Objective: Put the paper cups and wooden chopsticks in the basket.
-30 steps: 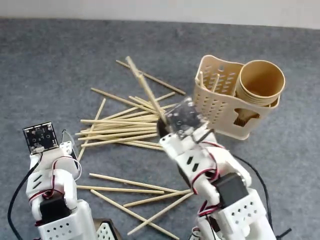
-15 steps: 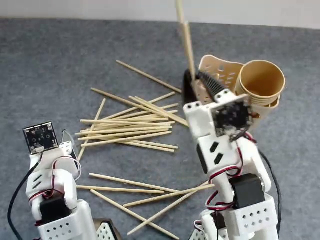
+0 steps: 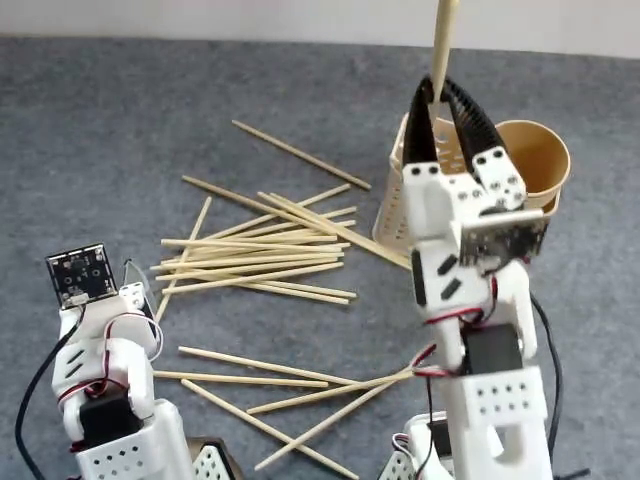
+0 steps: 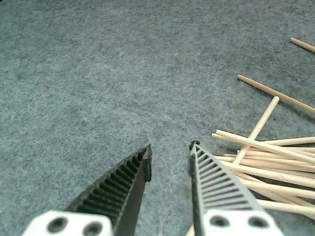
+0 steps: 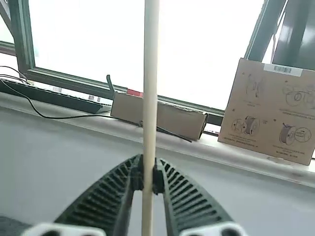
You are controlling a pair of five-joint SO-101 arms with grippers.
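Grey fabric covers the worktop [image 3: 110, 120]. Nearest me, at 6 o'clock in the high view, a few loose chopsticks [image 3: 270, 385] lie crossed between the two arm bases. My left gripper [image 4: 170, 150] belongs to the arm at 8 o'clock; its jaws are open with nothing between them, pointed down at the cloth just beside the edge of the main pile [image 3: 255, 250]. That pile of wooden chopsticks fans out from the centre toward 10 o'clock.

Farther off, my right gripper [image 3: 441, 95] is raised at 1 o'clock, jaws clamped on a single chopstick [image 3: 443, 30]. The stick is held upright and runs out past the top edge. The gripper overlaps the basket [image 3: 392, 205], which stands at 2 o'clock with stacked paper cups [image 3: 535, 160] in its 3 o'clock end.

From the right wrist, I see the held stick against a bright window [image 5: 206, 44].
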